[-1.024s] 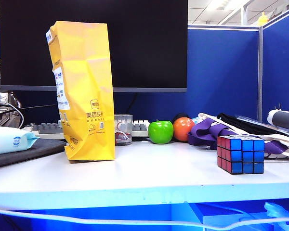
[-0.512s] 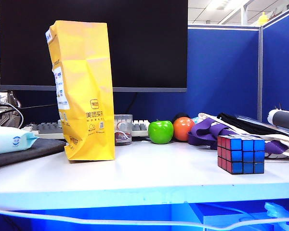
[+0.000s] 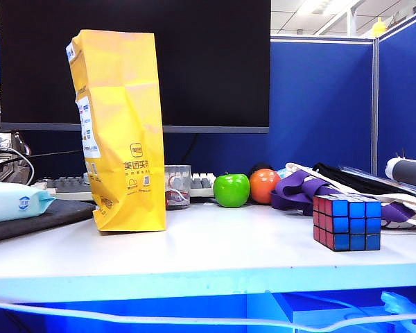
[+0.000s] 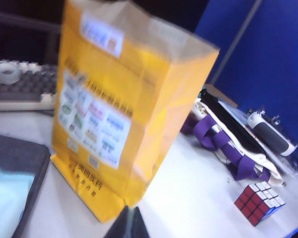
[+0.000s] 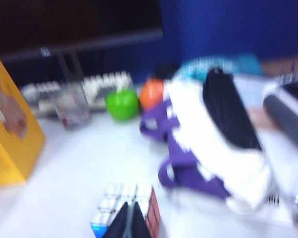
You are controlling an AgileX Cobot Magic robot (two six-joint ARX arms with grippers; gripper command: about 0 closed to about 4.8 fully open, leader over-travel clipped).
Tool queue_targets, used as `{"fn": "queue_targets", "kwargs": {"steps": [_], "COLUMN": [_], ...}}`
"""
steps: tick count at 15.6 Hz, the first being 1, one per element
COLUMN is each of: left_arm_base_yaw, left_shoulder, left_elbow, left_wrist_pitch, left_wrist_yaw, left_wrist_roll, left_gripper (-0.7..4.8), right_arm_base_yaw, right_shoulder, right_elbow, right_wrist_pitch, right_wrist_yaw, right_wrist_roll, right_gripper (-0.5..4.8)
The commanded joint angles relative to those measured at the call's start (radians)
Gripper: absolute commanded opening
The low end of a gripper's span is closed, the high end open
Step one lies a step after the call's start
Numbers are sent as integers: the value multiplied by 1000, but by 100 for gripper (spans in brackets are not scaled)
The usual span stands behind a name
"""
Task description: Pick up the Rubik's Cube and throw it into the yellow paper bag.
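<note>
rubik's cube [image 5: 126, 208] just beyond closed right gripper [image 5: 129, 223]; left gripper [image 4: 128, 225] apart.

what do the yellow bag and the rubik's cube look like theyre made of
The yellow paper bag looks like matte paper: it shows sharp creases, crinkles and printed labels. The Rubik's Cube looks like hard glossy plastic, with shiny blue and red tiles in a black grid, though stickers cannot be ruled out.

"美团买药" on yellow paper bag [image 3: 118, 132]
</note>
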Motion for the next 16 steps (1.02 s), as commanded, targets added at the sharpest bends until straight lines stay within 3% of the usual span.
{"fn": "queue_targets", "kwargs": {"steps": [1,4,6,8,9,10,11,12,13,16], "left_arm_base_yaw": [-43,-167,-320,-431,-477,-511,-536,-557,-581,-585], "left_shoulder": [248,467,570,624,642,657,673,683,694,694], "left_elbow": [146,257,306,323,324,324,323,323,323,323], "left_wrist_pitch": [0,-2,10,49,76,101,130,149,180,183], "left_wrist_yaw": [14,-29,-92,-200,-232,-235,-234,-235,-231,-221], "left_wrist_roll": [142,280,381,399,404,404,404,404,404,395], "left_gripper": [-5,-5,-4,1,52,146,266,412,479,479], "right_arm_base_yaw": [1,1,1,2,1,1,1,1,2,13], "right_shoulder": [153,341,506,628,690,758,817,866,967,1102], "right_elbow": [6,53,164,277,334,394,442,478,546,605], "right_wrist_pitch": [132,185,165,99,56,18,-5,-15,-53,-69], "right_wrist_yaw": [-12,-34,-45,-47,-49,-75,-116,-153,-174,-179], "right_wrist_roll": [50,55,41,40,36,-6,-25,-34,-33,-37], "right_gripper": [-6,-6,-6,-5,14,123,337,479,479,479]}}
